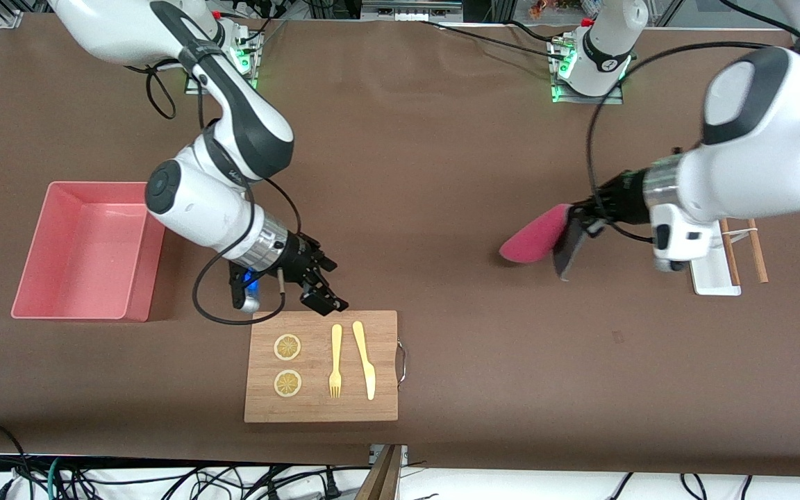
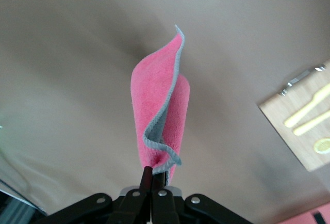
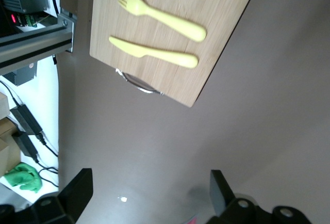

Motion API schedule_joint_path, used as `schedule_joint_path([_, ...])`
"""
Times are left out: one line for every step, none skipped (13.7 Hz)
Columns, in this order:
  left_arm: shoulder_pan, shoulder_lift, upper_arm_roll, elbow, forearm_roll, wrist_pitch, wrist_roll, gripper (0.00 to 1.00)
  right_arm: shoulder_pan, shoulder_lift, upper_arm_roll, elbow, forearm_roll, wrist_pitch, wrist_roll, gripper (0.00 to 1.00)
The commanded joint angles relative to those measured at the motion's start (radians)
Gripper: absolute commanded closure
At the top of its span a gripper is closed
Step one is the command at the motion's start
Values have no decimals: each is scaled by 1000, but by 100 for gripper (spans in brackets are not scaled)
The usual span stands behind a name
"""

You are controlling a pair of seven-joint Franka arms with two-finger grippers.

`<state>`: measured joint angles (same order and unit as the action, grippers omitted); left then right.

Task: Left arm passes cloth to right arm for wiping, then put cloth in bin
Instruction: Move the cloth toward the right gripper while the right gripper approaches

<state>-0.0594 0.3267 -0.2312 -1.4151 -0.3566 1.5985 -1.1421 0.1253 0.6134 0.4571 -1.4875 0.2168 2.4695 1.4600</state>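
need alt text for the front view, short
The left gripper holds a pink and grey cloth in the air above the brown table. The right gripper, fingers open, hovers over the edge of a wooden board beside a pink bin.

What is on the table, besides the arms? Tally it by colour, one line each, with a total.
Pink: 2, the bin and the cloth, held in the air by the left gripper
Yellow: 4, the fork, the knife and two lemon slices
Wood: 1, the cutting board
White: 1, the small board on wooden legs
Total: 8
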Motion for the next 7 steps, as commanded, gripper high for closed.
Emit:
schedule_joint_path([-34, 20, 7, 36, -144, 72, -54, 100, 31, 31, 6, 1, 9, 84, 51, 0])
schedule_joint_path([-51, 28, 7, 45, -174, 102, -54, 100, 40, 40, 6, 1, 9, 104, 59, 0])
schedule_joint_path([-65, 29, 6, 47, -183, 144, -54, 100, 48, 51, 6, 1, 9, 117, 60, 0])
schedule_joint_path([-74, 29, 4, 47, -214, 191, -53, 100, 54, 61, 6, 1, 9, 120, 60, 0])
schedule_joint_path([-98, 32, 3, 45, -252, 245, -47, 100, 66, 75, 6, 1, 9, 120, 62, 0])
schedule_joint_path([-123, 44, 3, 47, -280, 286, -48, 100, 79, 86, 6, 1, 9, 120, 69, 1])
schedule_joint_path([-146, 57, 3, 47, -297, 328, -47, 100, 86, 98, 6, 1, 9, 123, 89, 1])
